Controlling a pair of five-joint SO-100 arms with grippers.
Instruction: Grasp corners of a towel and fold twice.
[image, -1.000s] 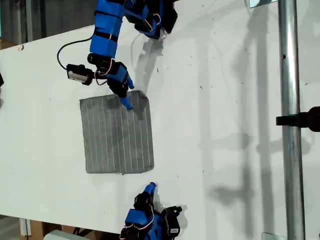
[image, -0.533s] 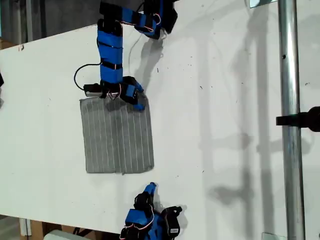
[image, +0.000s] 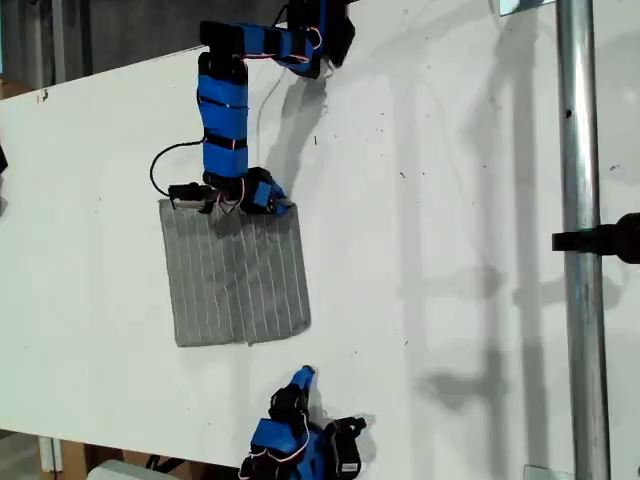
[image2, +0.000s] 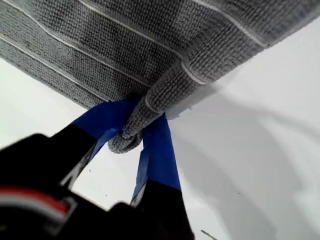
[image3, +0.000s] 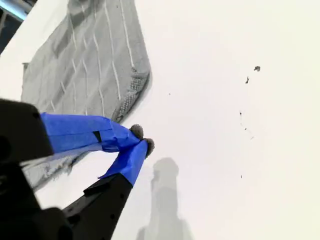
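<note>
The first pincer is clenched on a corner of the grey striped towel, which lies flat, unfolded, on the white counter. The second pincer, tips together w/ nothing between, idles near the opposite edge. Both folds appear still to come.

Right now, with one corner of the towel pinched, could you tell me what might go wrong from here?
My first gripper holds only a small bunched bit of the corner, so the towel may slip free as it lifts.

My second gripper sits shut on nothing, off the cloth near the exterior view's bottom edge. A one-corner pull could drag or skew the towel instead of folding it squarely.
</note>
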